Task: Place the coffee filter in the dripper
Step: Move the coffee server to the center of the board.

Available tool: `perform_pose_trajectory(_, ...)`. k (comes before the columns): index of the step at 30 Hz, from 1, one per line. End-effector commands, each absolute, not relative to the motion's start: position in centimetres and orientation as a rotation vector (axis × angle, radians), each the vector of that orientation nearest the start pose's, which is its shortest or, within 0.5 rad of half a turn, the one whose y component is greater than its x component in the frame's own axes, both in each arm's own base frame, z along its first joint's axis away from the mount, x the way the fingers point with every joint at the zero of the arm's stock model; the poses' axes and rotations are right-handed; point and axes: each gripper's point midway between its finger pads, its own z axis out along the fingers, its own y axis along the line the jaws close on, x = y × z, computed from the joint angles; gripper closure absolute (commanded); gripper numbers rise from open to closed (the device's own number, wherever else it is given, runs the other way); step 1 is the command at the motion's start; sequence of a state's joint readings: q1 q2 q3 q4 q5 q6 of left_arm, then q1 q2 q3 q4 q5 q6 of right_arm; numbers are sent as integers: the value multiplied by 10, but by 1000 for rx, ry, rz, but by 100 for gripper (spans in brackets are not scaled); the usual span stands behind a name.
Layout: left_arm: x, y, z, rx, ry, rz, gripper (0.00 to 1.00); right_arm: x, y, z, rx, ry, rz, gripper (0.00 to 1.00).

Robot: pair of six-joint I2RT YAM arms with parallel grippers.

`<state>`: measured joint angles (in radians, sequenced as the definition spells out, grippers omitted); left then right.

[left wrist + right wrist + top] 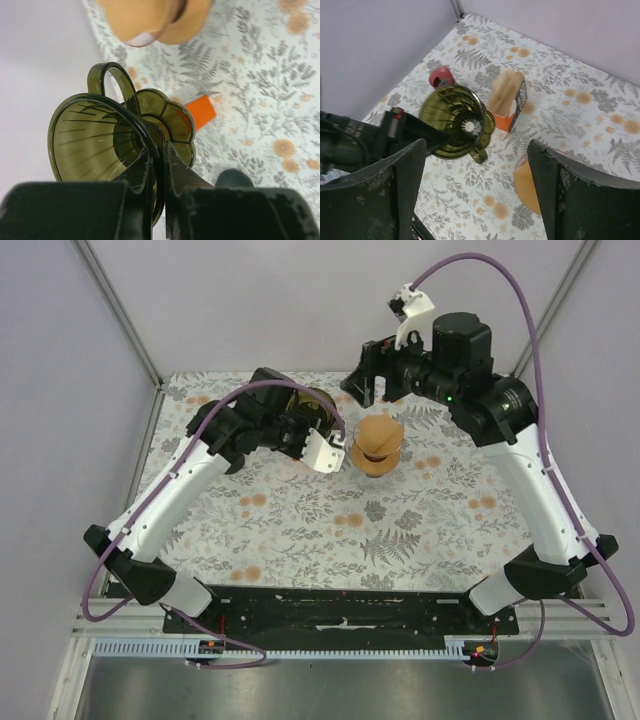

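Note:
My left gripper (157,150) is shut on the wall of the dark olive glass dripper (95,140), one finger inside the cone and one outside. It holds the dripper tipped on its side above the table, as the top view (305,408) and right wrist view (455,120) also show. Tan coffee filters (505,90) stand in an orange and black box below the dripper. The box's orange corner (200,111) shows in the left wrist view. My right gripper (365,380) is open and empty, hovering high over the back of the table, above the dripper and filters.
A tan-orange round vessel (378,445) sits mid-table right of the dripper; it also shows in the right wrist view (527,185) and the left wrist view (155,17). A small red round object (441,77) lies near the back-left wall. Walls close in the back and the left.

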<state>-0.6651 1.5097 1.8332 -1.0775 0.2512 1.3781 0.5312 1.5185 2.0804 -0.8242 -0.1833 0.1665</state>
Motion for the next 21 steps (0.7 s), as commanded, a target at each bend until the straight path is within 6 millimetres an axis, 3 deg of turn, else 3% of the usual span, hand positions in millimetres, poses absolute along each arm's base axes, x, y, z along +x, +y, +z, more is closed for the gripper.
perform_pose_trajectory(1,301,-239,351,2003,1002,210,98,327,274,467,-503,1764,670,12)
perform_pose_trajectory(8,288,-241,352,1985,1008,174,98,341,321,410,-615,1897,675,15)
perform_pose_trajectory(11,285,-240,352,1979,1002,180,98,354,321,393,-597,1952,600,22)
perform_pose_trajectory(13,283,-238,350,1983,1005,183,98,358,320,386,-605,1962,571,32)
perform_pose_trajectory(21,282,-242,359,1932,993,211,98,352,339,361,-689,1999,612,87)
